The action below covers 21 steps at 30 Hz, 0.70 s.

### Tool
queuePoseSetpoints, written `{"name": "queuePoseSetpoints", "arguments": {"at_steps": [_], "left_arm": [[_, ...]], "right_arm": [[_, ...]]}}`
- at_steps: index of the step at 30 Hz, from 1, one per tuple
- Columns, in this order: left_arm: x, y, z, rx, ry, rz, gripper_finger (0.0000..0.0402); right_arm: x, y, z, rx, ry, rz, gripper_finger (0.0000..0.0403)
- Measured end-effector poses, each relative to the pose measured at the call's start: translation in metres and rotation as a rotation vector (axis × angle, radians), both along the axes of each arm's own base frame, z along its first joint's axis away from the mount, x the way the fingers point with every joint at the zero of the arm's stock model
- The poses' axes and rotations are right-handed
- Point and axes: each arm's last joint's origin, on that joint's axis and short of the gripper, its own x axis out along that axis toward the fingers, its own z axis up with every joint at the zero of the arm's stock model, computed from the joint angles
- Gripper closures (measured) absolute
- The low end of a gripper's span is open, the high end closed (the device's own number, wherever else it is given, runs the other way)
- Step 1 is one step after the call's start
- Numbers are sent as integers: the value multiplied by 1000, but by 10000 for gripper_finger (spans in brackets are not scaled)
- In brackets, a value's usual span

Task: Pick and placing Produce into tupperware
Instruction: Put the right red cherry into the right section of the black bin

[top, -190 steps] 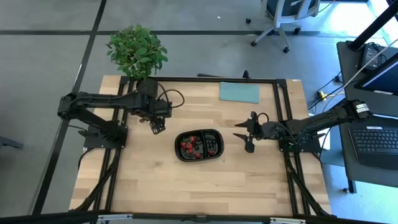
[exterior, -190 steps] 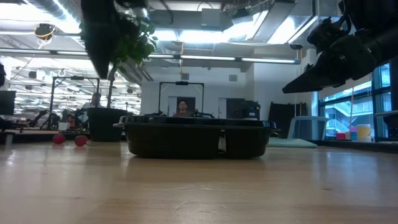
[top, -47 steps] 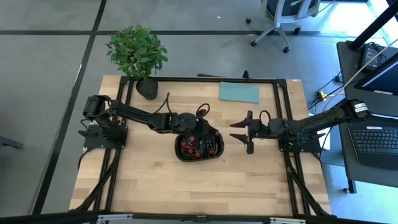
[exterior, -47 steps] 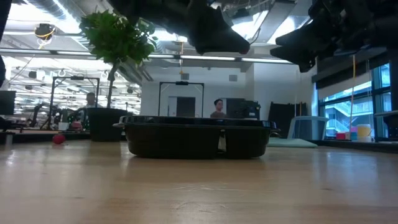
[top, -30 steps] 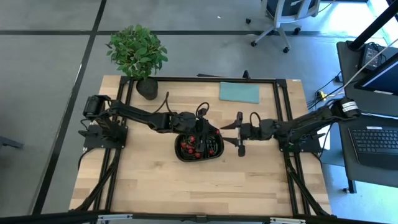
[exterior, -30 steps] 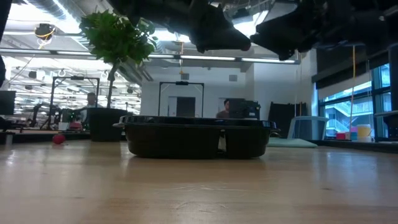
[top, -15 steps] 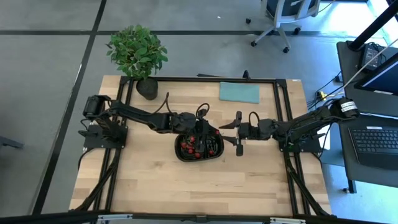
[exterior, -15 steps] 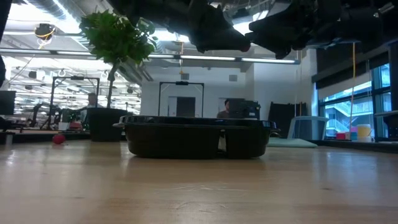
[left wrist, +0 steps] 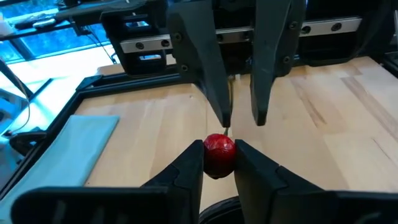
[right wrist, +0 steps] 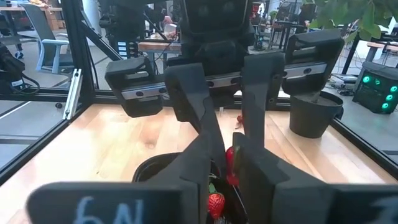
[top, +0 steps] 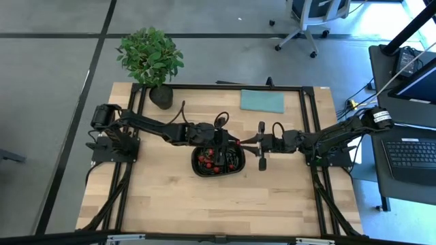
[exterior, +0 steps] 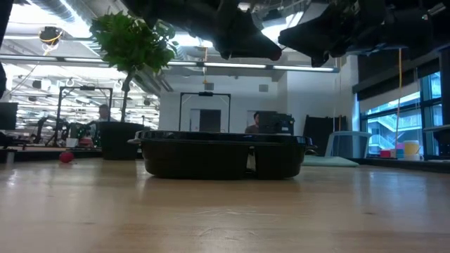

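Left gripper (top: pixel 225 139): over the far edge of the tupperware (top: pixel 235 163), fingers (left wrist: pixel 186 168) pinching a red berry (left wrist: pixel 219 155) between their tips.
Right gripper (top: pixel 259 145): just beside the tray's right end, facing the left gripper; fingers (left wrist: pixel 214 81) a little apart, the berry's thin stem between them.
Berry vs right gripper: just short of the right fingertips, not touching.
Tupperware: mid-table, flat on the wood.
Produce (top: pixel 211 158): red and dark pieces in the tray; one red piece (exterior: pixel 66 157) alone on the table (top: pixel 204 204) near the plant pot (exterior: pixel 121 140).
Teal cloth (top: pixel 261 101): far side of the table, well apart from the tray.
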Motion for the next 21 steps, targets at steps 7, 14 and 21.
{"name": "queuePoseSetpoints", "arguments": {"at_steps": [7, 14, 21], "left_arm": [[-1, 0, 3, 2, -8, 1, 330], [-2, 0, 5, 1, -12, 2, 325], [-2, 0, 5, 1, -12, 1, 313]], "right_arm": [[0, 0, 0, -5, 0, -2, 373], [0, 0, 1, -5, -2, -2, 395], [0, 0, 1, 4, -2, -3, 399]]}}
